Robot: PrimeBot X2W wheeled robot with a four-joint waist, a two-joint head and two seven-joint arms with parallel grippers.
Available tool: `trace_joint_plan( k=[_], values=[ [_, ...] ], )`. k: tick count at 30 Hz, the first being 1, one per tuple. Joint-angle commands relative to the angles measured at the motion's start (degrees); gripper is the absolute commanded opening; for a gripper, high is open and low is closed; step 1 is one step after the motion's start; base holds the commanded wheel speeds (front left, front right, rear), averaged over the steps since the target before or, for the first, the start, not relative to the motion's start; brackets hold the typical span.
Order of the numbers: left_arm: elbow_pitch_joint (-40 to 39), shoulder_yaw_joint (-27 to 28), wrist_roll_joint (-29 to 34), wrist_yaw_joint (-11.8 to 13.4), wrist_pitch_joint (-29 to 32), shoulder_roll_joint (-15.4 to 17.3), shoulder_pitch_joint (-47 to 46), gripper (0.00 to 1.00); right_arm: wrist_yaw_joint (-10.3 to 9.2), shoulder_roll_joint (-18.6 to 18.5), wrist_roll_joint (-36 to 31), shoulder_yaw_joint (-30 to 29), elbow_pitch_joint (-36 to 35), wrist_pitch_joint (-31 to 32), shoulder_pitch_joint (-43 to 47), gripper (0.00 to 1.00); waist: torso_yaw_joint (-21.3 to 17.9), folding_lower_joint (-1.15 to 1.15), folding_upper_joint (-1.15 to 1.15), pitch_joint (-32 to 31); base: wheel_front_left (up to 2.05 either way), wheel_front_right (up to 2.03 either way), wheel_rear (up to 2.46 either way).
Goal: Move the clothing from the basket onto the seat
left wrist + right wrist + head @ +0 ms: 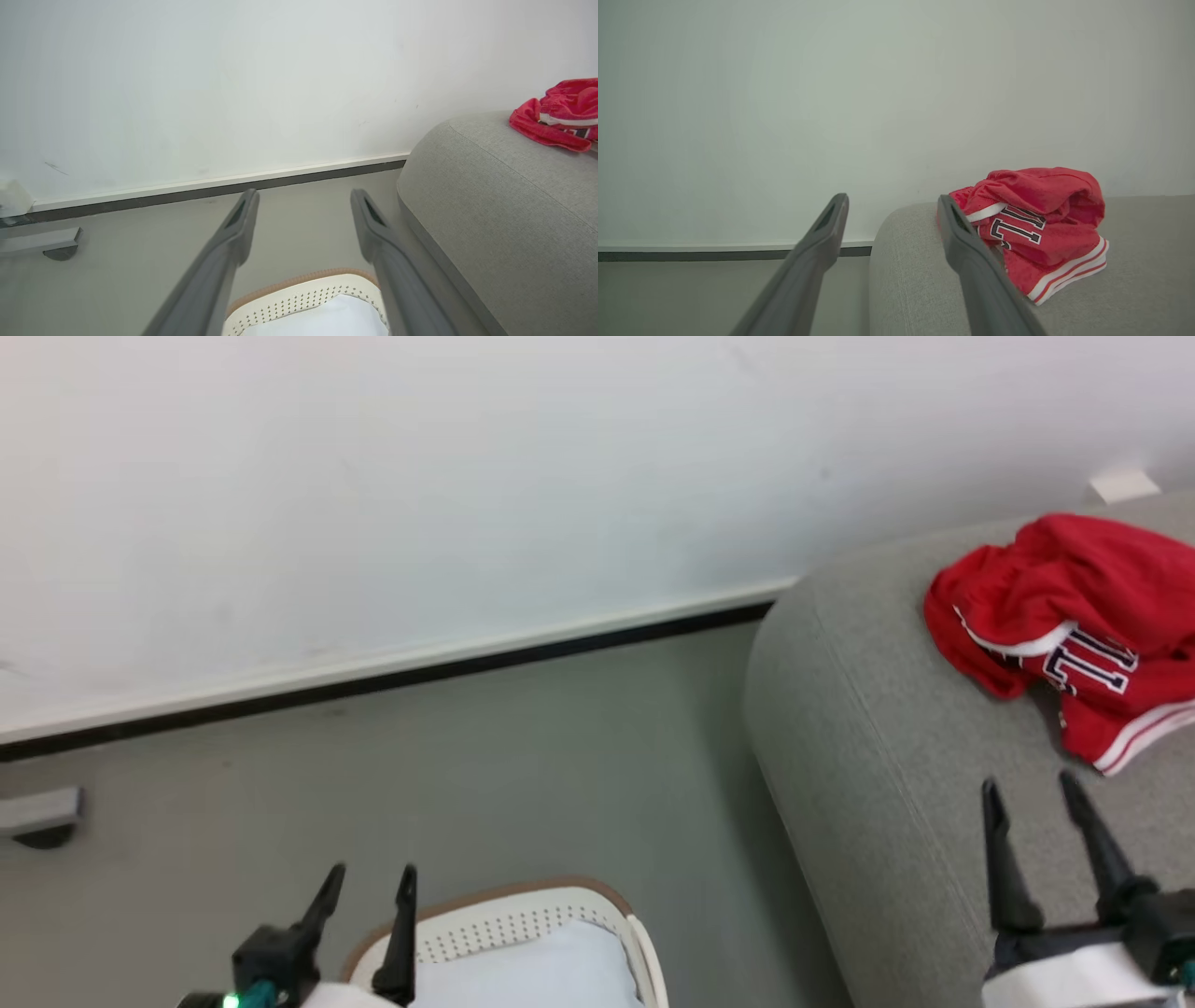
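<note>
Two sets of fingers [1006, 868] splayed empty, left gripper [373, 870] by the basket [523, 919], right gripper [1027, 780] near clothing [1055, 588] on the seat [868, 709]: looks like drop-off done, calls for checking the basket next.

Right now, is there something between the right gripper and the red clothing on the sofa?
Nothing visible stands between them. The right gripper is open and points across bare grey sofa fabric. The red clothing lies just beyond its fingertips, already on the sofa.
</note>
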Motion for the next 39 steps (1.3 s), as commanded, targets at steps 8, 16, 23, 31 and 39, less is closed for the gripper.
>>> trace_joint_plan(
  k=[8,16,23,31,39],
  values=[
    [-3.8,5.81,2.92,0.08,-0.09,-1.69,7.66,1.0,-0.13,1.37,-1.05,2.73,1.09,-0.02,7.57,1.0,4.88,0.03,0.0,-4.91,0.0,0.0,0.0],
    [-5.27,10.13,6.48,-3.57,-0.12,-4.78,12.06,1.0,-0.14,2.13,-1.16,2.98,1.55,-0.02,10.87,1.0,6.16,0.03,0.0,-6.2,0.0,0.0,0.0],
    [-5.42,13.32,9.23,-7.03,-0.11,-7.55,13.79,1.0,-0.13,2.14,0.03,3.25,2.38,-0.02,10.8,1.0,6.18,0.03,0.0,-6.41,0.0,0.0,0.0],
    [-4.6,16.05,11.99,-10.17,-0.12,-9.73,12.85,1.0,-0.14,2.14,0.22,2.94,2.79,-0.02,9.75,1.0,5.76,0.03,0.0,-6.1,0.0,0.0,0.0],
    [-3.94,18.04,14.0,-12.13,-0.12,-11.15,12.49,1.0,-0.13,2.14,0.63,3.17,2.6,-0.02,9.68,1.0,5.7,0.03,0.0,-5.92,0.0,0.0,0.0]
  ],
)
